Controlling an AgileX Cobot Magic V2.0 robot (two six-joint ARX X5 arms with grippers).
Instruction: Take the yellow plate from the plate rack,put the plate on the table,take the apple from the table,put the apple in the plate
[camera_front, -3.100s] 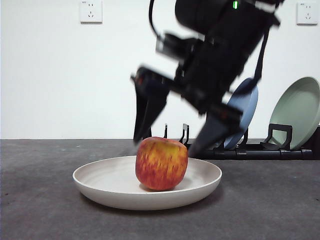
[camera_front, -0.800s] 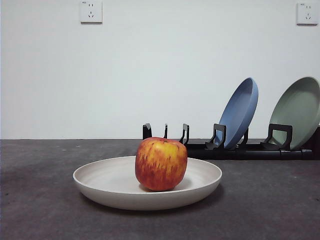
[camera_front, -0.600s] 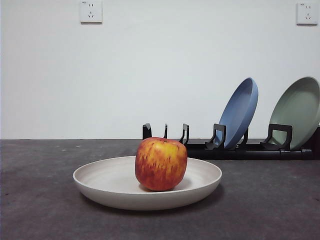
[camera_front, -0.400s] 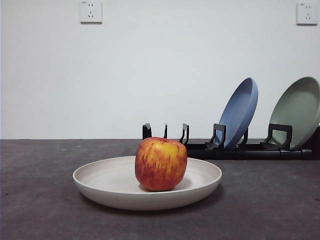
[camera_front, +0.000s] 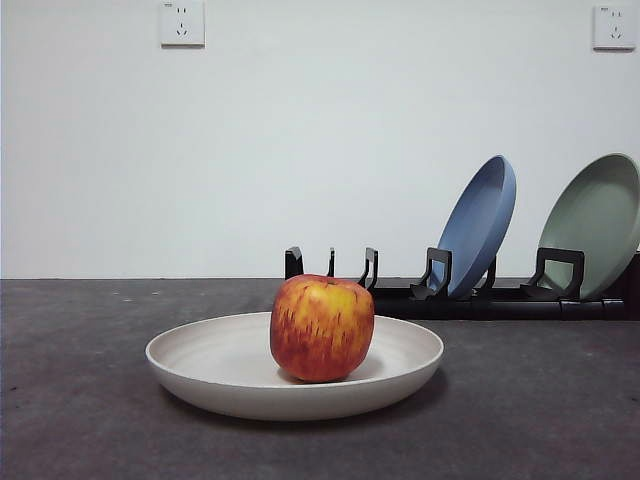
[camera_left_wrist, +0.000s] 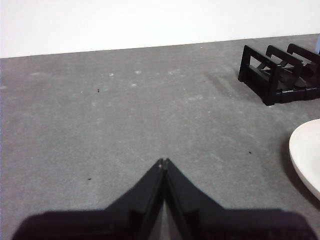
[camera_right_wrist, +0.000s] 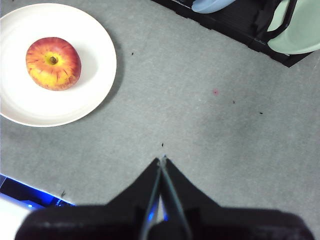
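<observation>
The apple (camera_front: 322, 329) sits in the yellow plate (camera_front: 220, 375), a little off the middle of it, with its stem end up; in the right wrist view the stem hollow of the apple (camera_right_wrist: 53, 63) is seen from above and nothing touches the fruit. The yellow plate (camera_right_wrist: 90, 85) lies flat on the worktop (camera_front: 530, 410), which is dark grey and rough with small specks. Behind the plate, near the white wall, stands the plate rack (camera_front: 470, 298), long, low and black. Its slots nearest to the plate are free, and further along it a blue plate (camera_front: 480, 222) and then a green plate (camera_front: 597, 225) lean in their slots. Two white sockets (camera_front: 181, 22) are on the wall above. No arm shows in the front view. The left pincer (camera_left_wrist: 163, 162) hangs over bare worktop (camera_left_wrist: 125, 115) with its two black jaws pressed together at the tips and holding nothing; the end of the plate rack (camera_left_wrist: 280, 75) and an edge of the yellow plate (camera_left_wrist: 305, 155) are off to its side. The right pincer (camera_right_wrist: 162, 160) is also closed and empty, above the worktop (camera_right_wrist: 210, 130), well apart from the plate with the apple.
</observation>
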